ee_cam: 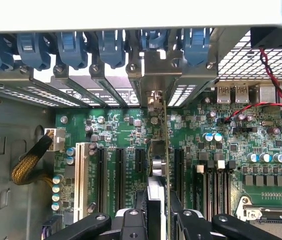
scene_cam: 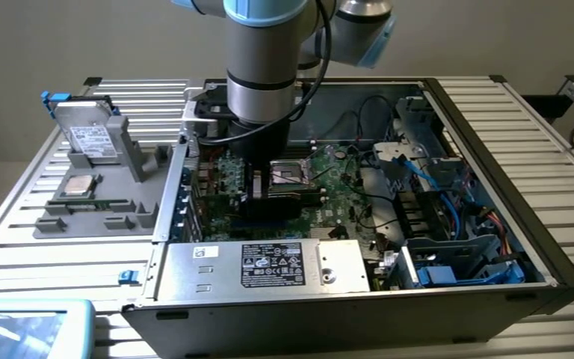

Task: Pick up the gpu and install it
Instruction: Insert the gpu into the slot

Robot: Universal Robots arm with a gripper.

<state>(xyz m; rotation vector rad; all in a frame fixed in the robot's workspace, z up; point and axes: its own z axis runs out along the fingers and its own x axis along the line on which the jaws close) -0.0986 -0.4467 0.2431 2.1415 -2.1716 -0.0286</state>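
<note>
One gpu [ee_cam: 157, 167] — upright, edge-on over the motherboard [ee_cam: 116, 125] slots | gripper [ee_cam: 158, 222] clamped on its upper edge | likely light, stiff, fragile — grip board edges, not components

gpu [ee_cam: 157, 185]: on edge over the motherboard [scene_cam: 347, 202], inside the case [scene_cam: 507, 179]
power supply [scene_cam: 267, 265]: along the case's near edge
hard drive [scene_cam: 93, 136]: on the fixture [scene_cam: 78, 224], by the table's [scene_cam: 537, 112] far corner, exterior view's left

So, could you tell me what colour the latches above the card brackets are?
The latches are blue, best seen in the wrist view.
</note>
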